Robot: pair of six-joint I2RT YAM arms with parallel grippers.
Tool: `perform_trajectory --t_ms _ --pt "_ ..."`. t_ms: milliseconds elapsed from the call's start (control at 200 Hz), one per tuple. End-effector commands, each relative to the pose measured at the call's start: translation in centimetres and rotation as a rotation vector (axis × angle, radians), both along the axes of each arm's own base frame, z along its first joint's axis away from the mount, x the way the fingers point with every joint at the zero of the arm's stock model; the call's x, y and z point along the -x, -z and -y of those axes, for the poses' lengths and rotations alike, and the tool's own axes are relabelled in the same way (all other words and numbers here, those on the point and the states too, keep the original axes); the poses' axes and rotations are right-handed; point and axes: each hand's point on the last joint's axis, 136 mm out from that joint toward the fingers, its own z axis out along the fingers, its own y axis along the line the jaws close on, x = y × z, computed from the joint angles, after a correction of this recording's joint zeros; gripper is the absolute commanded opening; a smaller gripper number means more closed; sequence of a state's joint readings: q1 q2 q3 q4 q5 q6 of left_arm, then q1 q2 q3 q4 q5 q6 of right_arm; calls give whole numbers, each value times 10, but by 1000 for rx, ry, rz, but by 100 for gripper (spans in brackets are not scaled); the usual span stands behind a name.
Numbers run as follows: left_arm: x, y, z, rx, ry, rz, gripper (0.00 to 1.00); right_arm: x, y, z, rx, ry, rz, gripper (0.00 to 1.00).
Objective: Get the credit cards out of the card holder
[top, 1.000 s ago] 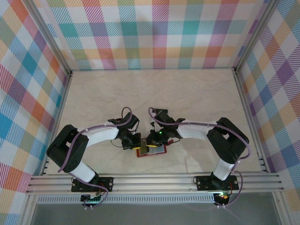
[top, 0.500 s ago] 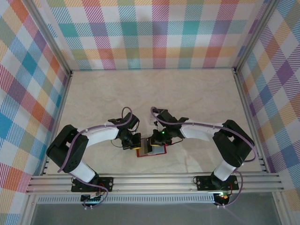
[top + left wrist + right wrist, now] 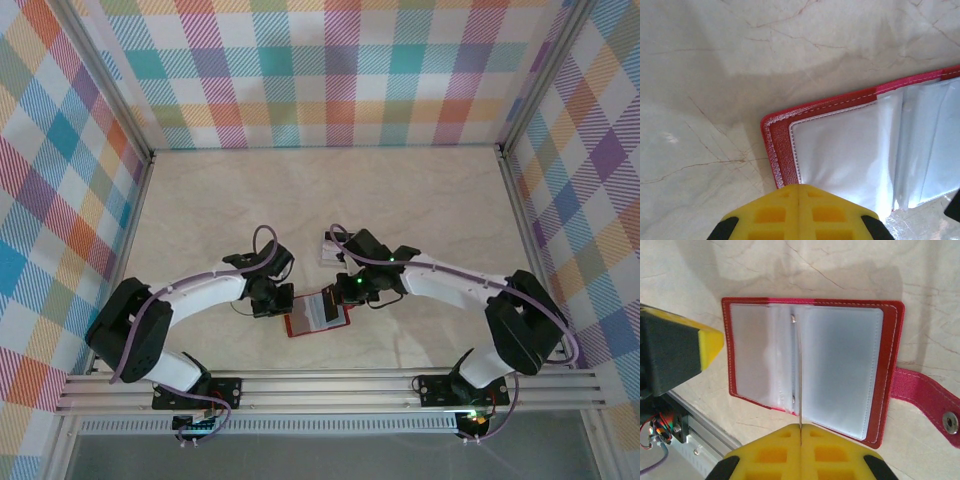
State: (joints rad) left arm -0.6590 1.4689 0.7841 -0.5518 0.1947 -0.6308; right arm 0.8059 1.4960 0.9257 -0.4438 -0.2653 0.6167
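The red card holder point(image 3: 317, 312) lies open on the table, its clear grey pockets point(image 3: 840, 370) facing up and its snap tab point(image 3: 927, 400) pointing away from the left arm. My right gripper point(image 3: 801, 426) is shut on a thin credit card point(image 3: 797, 375), seen edge-on and standing over the holder's spine. In the top view this gripper point(image 3: 345, 291) hovers at the holder's far right side. My left gripper point(image 3: 799, 186) is shut, its yellow tip at the holder's red left edge point(image 3: 782, 150). A pale card point(image 3: 329, 245) lies flat on the table behind the right wrist.
The marble tabletop point(image 3: 330, 190) stretches open behind the arms, enclosed by plaid walls point(image 3: 330, 70). An aluminium rail point(image 3: 330, 385) runs along the near edge, close to the holder. The left gripper's black body point(image 3: 670, 352) sits just left of the holder.
My right gripper has risen and moved slightly to the right over the holder, uncovering more of its open pockets. The left arm has shifted slightly and stays at the holder's left edge.
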Motion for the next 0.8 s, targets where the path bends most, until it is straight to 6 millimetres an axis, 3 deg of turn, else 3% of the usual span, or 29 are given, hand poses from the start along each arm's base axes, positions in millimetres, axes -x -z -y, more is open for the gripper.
perform_trajectory --t_ms 0,270,575,795 --pt "-5 -14 -8 -33 9 43 2 -9 -24 9 27 -112 165 4" --pt "-22 -34 -14 -21 -34 136 8 -30 -52 30 107 -261 408 0" --pt "-25 -31 -26 -1 -79 158 25 -68 -69 53 249 -554 644 0" --pt "-27 -29 -28 1 -80 165 32 -98 -79 53 265 -702 690 0"
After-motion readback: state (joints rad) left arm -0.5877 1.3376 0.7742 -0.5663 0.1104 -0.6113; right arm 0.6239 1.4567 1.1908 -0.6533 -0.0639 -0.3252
